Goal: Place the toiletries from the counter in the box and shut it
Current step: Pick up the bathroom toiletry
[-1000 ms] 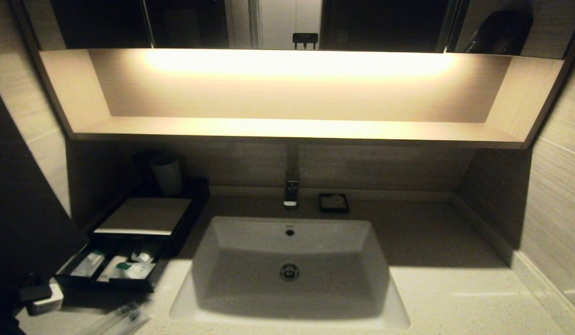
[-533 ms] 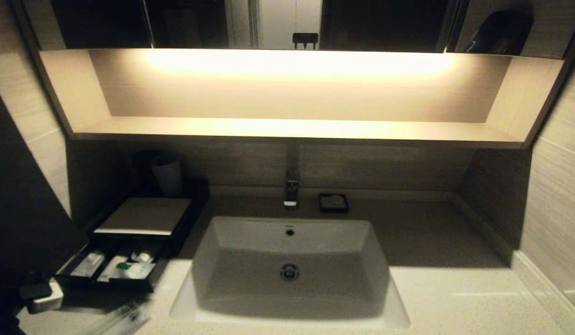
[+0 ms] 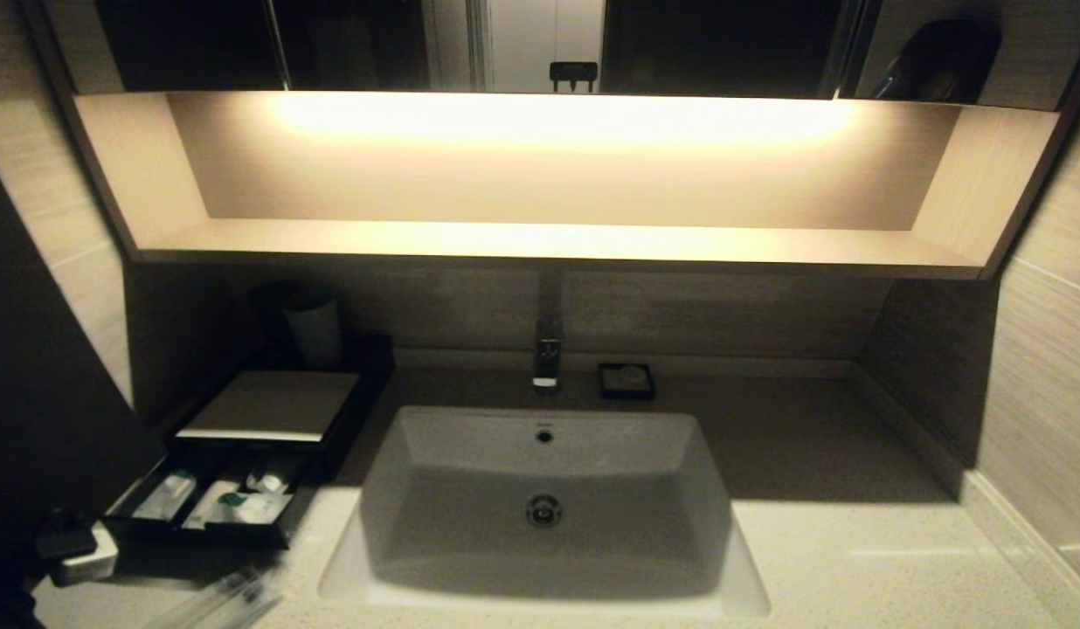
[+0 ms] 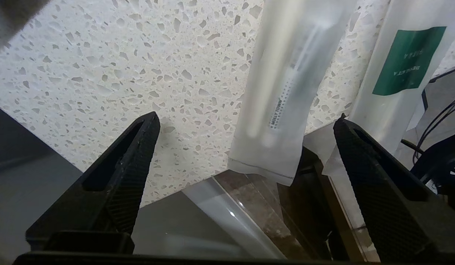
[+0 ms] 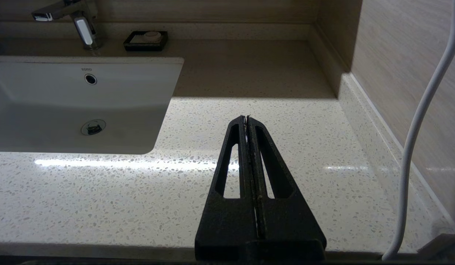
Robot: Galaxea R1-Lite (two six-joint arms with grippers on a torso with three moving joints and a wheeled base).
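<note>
Crinkly clear plastic is what the left claw [image 4: 246,121] hovers over at the front edge of the speckled stone table [image 4: 120,66], prongs spread wide and empty either side of a slim toothbrush packet [image 4: 282,88], a green-labelled packet [image 4: 400,70] just beside it; nothing has shifted in the last second, so these two still await pickup. Behind the packets, the black box [image 3: 269,411] has its drawer [image 3: 212,507] pulled out with several packets inside, and the right claw [image 5: 247,118] stays parked, pressed shut, over bare table.
</note>
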